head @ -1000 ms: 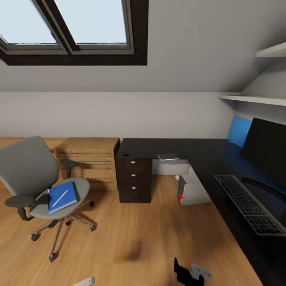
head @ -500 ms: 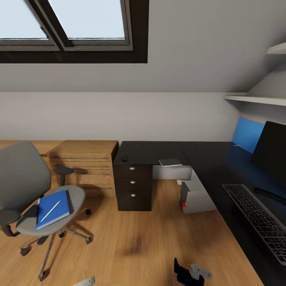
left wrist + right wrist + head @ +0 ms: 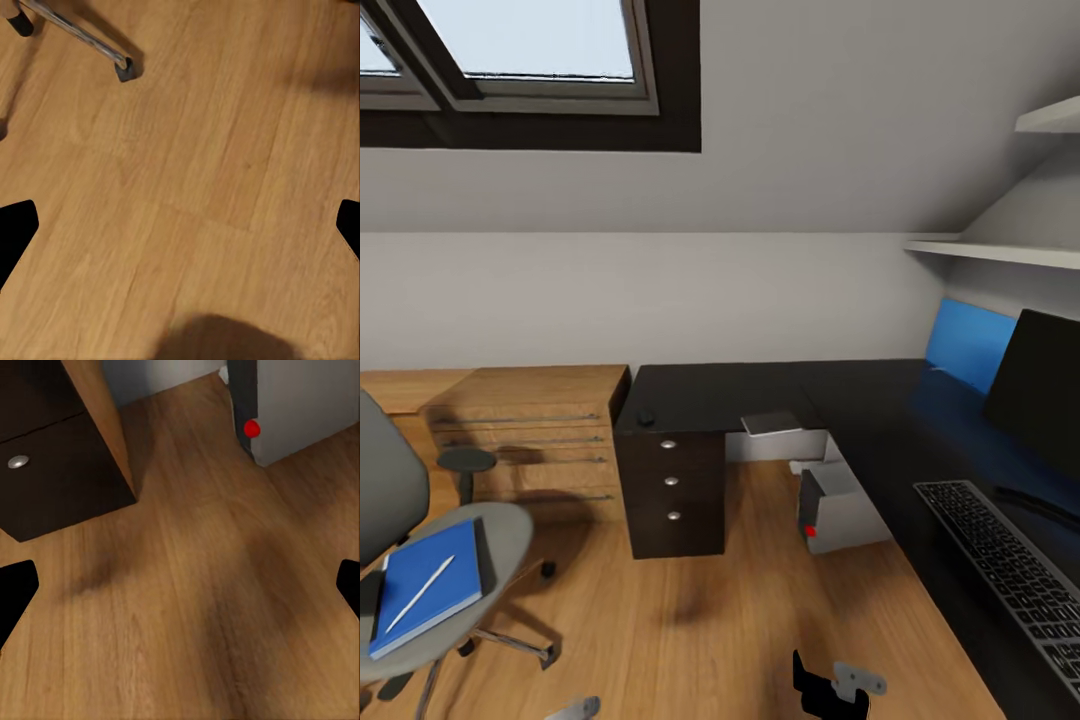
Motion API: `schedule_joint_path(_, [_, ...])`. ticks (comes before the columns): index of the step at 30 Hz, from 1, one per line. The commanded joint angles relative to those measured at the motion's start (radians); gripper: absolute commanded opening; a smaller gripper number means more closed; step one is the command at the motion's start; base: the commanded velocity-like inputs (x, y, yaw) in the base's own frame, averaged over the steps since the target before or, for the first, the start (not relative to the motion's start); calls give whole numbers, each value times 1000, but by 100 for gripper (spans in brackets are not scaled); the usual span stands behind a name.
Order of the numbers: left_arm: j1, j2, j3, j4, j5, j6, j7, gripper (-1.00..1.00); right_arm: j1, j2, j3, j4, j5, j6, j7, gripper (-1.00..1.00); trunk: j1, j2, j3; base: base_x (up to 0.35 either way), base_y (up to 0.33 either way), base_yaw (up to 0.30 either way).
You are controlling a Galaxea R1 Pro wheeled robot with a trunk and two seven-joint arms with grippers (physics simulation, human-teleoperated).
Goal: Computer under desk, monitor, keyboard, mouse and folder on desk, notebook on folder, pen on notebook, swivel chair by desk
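The grey swivel chair [image 3: 400, 520] stands at the left on the wood floor, apart from the desk. On its seat lies the blue folder [image 3: 422, 598] with the white pen [image 3: 420, 594] on top. The black desk [image 3: 840, 400] carries the monitor [image 3: 1045, 400] and the keyboard [image 3: 1005, 570] at the right, a small dark mouse [image 3: 646, 418] at its left end, and the grey notebook [image 3: 771, 423]. Under the desk is the silver computer [image 3: 838, 503] [image 3: 300, 405], its red light showing. My left gripper [image 3: 180, 240] and right gripper [image 3: 830, 688] [image 3: 180, 600] hang open over bare floor, holding nothing.
A dark drawer unit [image 3: 670, 490] [image 3: 45, 472] stands under the desk's left end, with a low light-wood shelf unit [image 3: 520, 430] beside it. One chair castor [image 3: 126, 69] lies near my left gripper. White wall shelves [image 3: 1000, 250] hang above the monitor.
The whole head view has slid left and slightly forward, so the camera moved. The chair now sits at the picture's left edge. Nothing among the things has moved.
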Motion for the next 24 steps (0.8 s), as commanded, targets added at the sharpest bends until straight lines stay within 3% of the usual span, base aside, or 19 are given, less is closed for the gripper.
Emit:
schedule_joint_path(1, [-1,1,-9,-2,9,-5,5,100,-1,0,5,2,-10,-4,5,100,1,-1,-1,324,140,-13])
schedule_joint_path(18, [-1,-2,-11,-2,8,-5,5,100,-1,-3,3,12,15,-3,6,100,1,-1,-1,324,172,-1])
schedule_joint_path(22, [-1,-14,-11,8,8,0,4,100,-1,-2,4,12,16,-4,6,100,1,-1,-1,323,68,0])
schedule_joint_path(24, [-1,-34,-11,30,7,-1,4,100,-1,-2,5,11,18,-4,6,100,1,-1,-1,322,11,0])
